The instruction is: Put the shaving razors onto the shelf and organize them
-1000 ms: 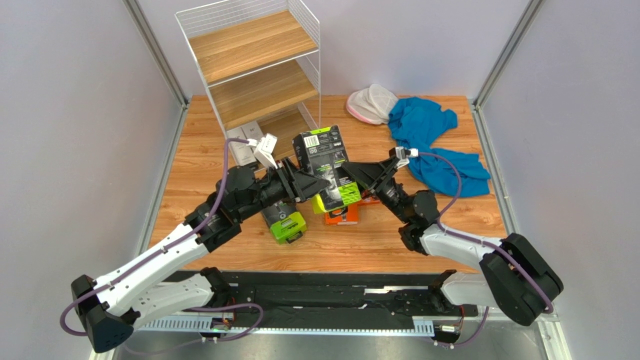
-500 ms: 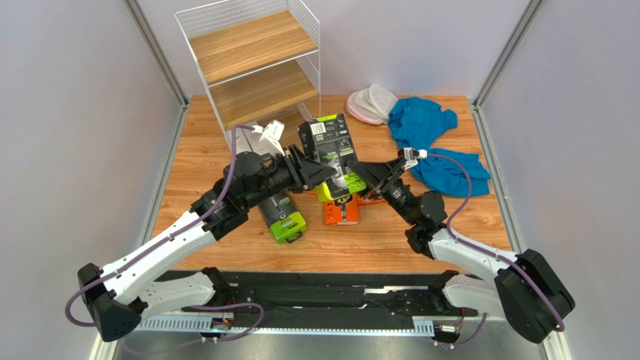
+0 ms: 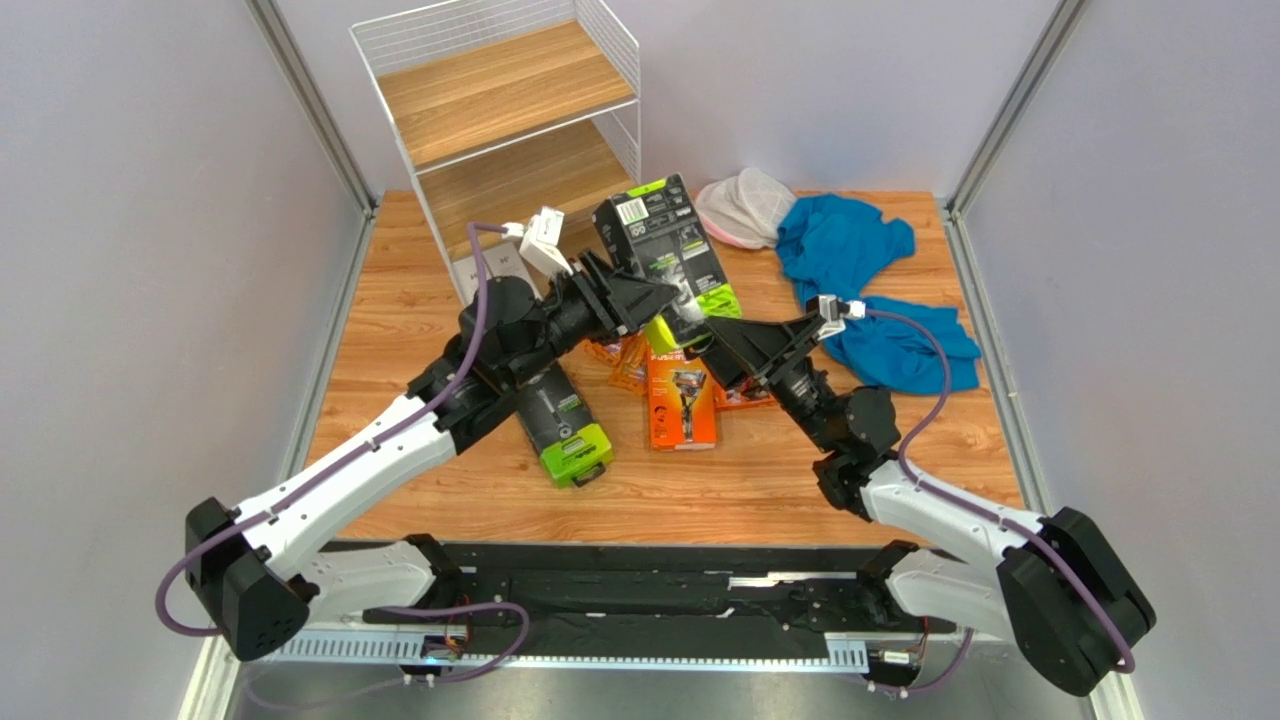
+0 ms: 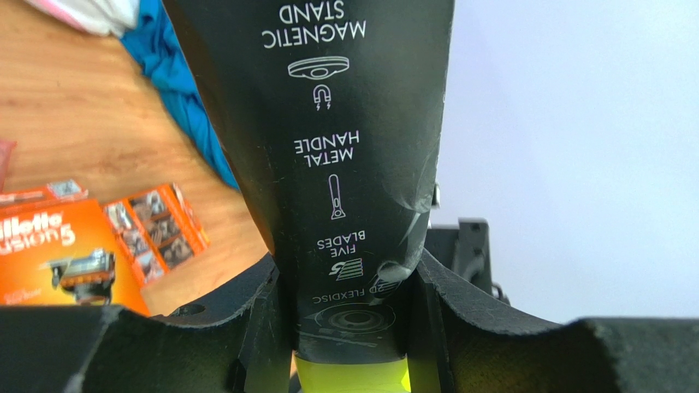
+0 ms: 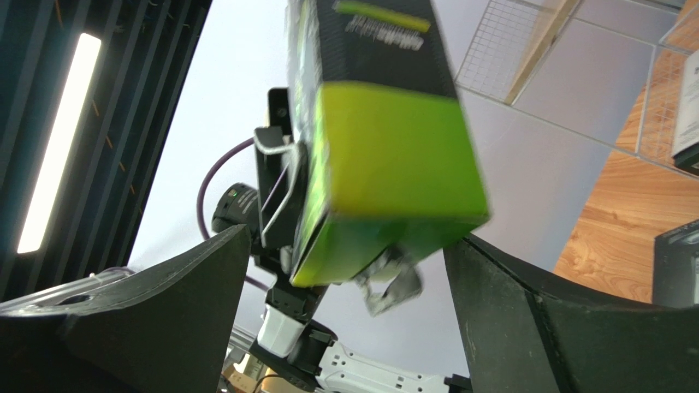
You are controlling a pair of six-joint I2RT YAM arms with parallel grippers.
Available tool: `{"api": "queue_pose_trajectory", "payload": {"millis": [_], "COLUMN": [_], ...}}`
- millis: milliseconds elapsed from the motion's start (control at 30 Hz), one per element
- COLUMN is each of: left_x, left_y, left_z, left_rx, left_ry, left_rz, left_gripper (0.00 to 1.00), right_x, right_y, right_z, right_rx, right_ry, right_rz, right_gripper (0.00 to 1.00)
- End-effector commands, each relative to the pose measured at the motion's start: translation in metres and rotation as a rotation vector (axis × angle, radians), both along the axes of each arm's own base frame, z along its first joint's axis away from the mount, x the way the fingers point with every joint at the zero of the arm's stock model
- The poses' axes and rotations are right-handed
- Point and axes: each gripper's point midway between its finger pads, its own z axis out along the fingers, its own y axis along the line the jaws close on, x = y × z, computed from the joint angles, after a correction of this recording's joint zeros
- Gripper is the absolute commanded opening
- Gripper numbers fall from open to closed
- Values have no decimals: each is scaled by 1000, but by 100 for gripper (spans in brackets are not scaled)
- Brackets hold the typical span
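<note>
The left gripper (image 3: 639,300) (image 4: 349,303) is clamping a black razor pack (image 3: 661,248) (image 4: 344,123) (image 5: 386,164) in the air beside the shelf (image 3: 504,90). The right gripper (image 3: 721,342) (image 5: 349,246) is hanging wide open around its green end.

You see the held pack (image 3: 661,248): blk w/ white print, lime-green end. The 2nd pack (image 3: 559,423): same blk + lime-green. The Gillette box (image 3: 679,402): orange w/ white lettering. The shelf (image 3: 504,90): white wire frame, light wood-grain tiers. The table (image 3: 751,465): warmer wood-grain planks. The cloth (image 3: 864,278): plain blue. The bundle (image 3: 744,207): white w/ pink edge. L arm (image 3: 346,480) and R arm (image 3: 947,510): white shells, blk joints, purple cables (image 3: 478,285).
</note>
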Motion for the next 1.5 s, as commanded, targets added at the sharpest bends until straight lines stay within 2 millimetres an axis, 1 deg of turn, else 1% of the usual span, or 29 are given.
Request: {"api": "queue_pose_trajectory", "payload": {"millis": [0,33,133,233,367,467,533,567,633,667,700,733,767,800,833,867,900,933,967,1000,1033,1200,1233,1300,1333,1367,1400,1467], "left_x": [13,17,18,19,18,18,18,17,18,16,15,14,12,13,14,11,11,10,9,8,8,4,4,3,3,2,3,2], "left_y": [1,-3,-11,-13,-13,-11,-11,-11,-12,-12,-13,-14,-14,-15,-15,-15,-15,-16,-19,-20,-21,-26,-28,-29,-31,-32,-34,-35], "left_z": [76,72,69,66,62,63,66,73,78,88,91,93,99,98,99,104,106,114,111,112,113,111,112,110,111,111,109,113], "left_rx": [-177,-172,-180,-185,-176,-188,-185,-188,-185,-191,-190,-190,-190,-180,-176,-177,-167,-159,-140,-139,-140,-127,-127,-125,-124,-118,-110,-107], "left_ry": [-165,-153,-153,-152,-158,-162,-176,-185,-192,-205,-210,-214,-228,-225,-227,-244,-250,-270,-260,-263,-264,-264,-264,-262,-265,-264,-262,-271], "left_rz": [36,32,6,0,-7,2,3,2,-3,-10,-14,-23,-34,-32,-30,-39,-40,-46,-64,-73,-80,-117,-126,-134,-142,-149,-155,-166], "left_gripper": [0,0,0,0,0,0,0,0,0,0,0,0,0,0,0,0,0,0,0,0,0,0,0,0,0,0,0,0], "right_x": [-20,-20,-21,-21,-17,-13,-12,-12,-10,-9,-9,-7,-5,-7,-4,-2,-1,0,0,0,-3,-1,-5,-7,-8,-4,-6,-3], "right_y": [-13,-15,-18,-22,-28,-26,-21,-20,-20,-21,-23,-22,-23,-22,-20,-18,-15,-15,-16,-19,-24,-30,-33,-33,-32,-31,-28,-27], "right_z": [45,50,57,64,62,57,54,52,43,41,41,37,37,39,40,40,37,35,34,36,43,43,51,54,58,57,61,63], "right_rx": [101,108,121,134,138,124,105,106,98,96,99,85,79,67,44,20,-16,-60,-70,-63,-40,-42,-16,-11,-12,-27,-38,-47], "right_ry": [-135,-141,-149,-149,-123,-94,-80,-71,-39,-30,-29,-13,-4,-12,3,15,33,42,41,34,6,-23,-63,-91,-110,-110,-121,-132], "right_rz": [5,0,-12,-26,-55,-51,-34,-27,-26,-31,-38,-44,-47,-42,-41,-39,-26,-41,-48,-68,-79,-101,-103,-95,-89,-86,-61,-54], "right_gripper": [91,91,90,88,86,85,85,85,85,86,87,88,88,89,89,90,91,91,92,94,95,97,98,99,99,99,99,99]}}
